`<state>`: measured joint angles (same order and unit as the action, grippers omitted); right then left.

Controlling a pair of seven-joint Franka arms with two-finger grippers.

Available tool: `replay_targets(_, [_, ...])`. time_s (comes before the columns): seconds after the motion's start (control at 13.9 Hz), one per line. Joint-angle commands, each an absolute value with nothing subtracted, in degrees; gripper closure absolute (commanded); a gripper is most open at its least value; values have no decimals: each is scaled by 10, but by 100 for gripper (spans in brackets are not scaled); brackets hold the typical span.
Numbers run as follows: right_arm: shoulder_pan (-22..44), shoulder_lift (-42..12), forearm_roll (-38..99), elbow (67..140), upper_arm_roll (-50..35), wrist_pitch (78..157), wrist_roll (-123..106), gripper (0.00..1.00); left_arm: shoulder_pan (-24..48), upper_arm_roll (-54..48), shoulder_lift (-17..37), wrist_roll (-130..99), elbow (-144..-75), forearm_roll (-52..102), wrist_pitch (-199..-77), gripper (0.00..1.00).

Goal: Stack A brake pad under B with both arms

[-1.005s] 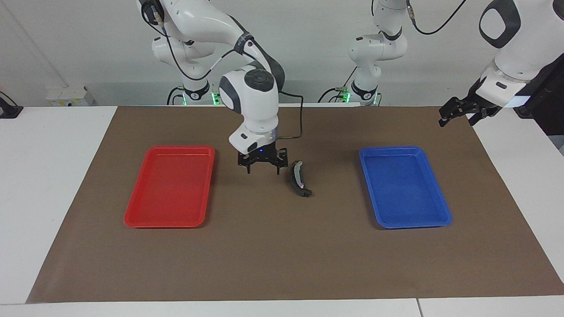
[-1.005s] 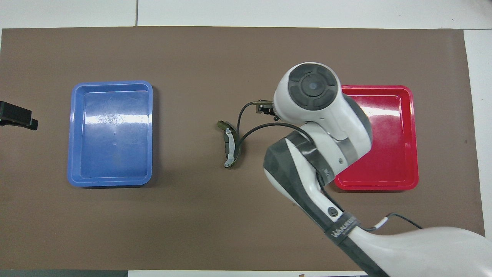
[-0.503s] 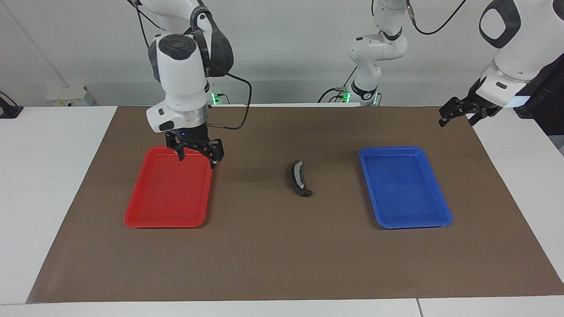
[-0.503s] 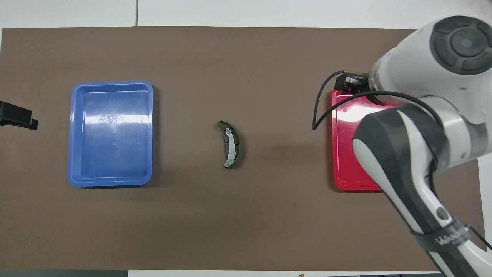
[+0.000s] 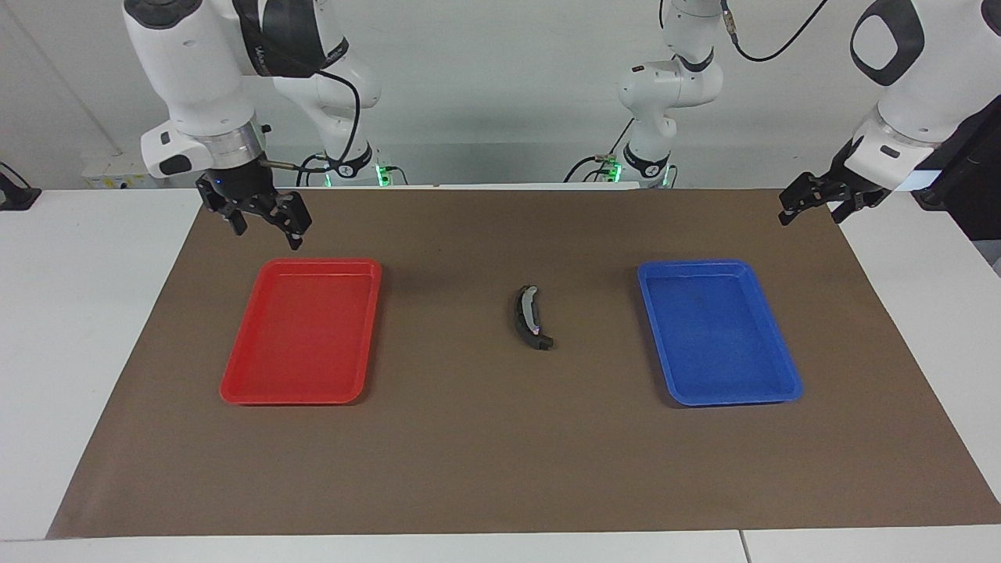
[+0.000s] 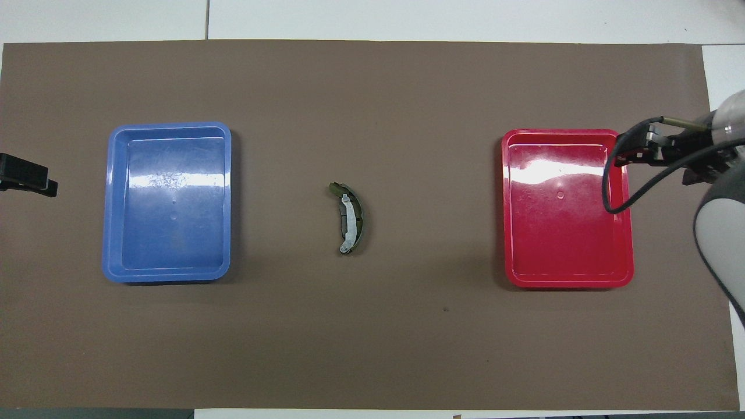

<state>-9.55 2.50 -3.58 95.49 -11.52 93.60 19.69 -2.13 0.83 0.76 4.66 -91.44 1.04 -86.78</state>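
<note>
in the facing view, b (image 5: 530, 318) lies on the brown mat (image 5: 485, 453) midway between the red tray (image 5: 235, 387) and the blue tray (image 5: 782, 383), a dark edge showing under its silver strip. that edge may be the a brake pad already beneath it, though the two cannot be told apart here. the right gripper (image 5: 260, 216) hangs in the air over the mat just off the red tray's corner nearest the robots, fingers spread and empty. the left gripper (image 5: 817, 202) waits over the mat's edge at the left arm's end, fingers apart, holding nothing. both trays are empty.

in the overhead view, b (image 6: 349, 218) sits as one curved shape, a dark greenish piece hugging its silver strip, and no separate pad lies anywhere on the mat. the right gripper (image 6: 637, 148) is over the red tray's (image 6: 512, 279) rim, and the left gripper (image 6: 26, 177) shows only its tip. judging by this, the stack looks done, with nothing left but for the arms to clear away.
</note>
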Motion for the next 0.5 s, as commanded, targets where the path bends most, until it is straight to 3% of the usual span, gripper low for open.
replay_targets(0.0, [-43,42,-25,951,-28,898,144,1,-27,5,-4,42,-930,16,-875,0])
replay_targets(0.22, [15,34,-24,926,47,877,128,1,-27,5,-4,42,-930,16,-875,0])
replay_targets(0.43, [16,34,-25,930,53,874,127,1,-27,5,-4,42,-930,16,-875,0])
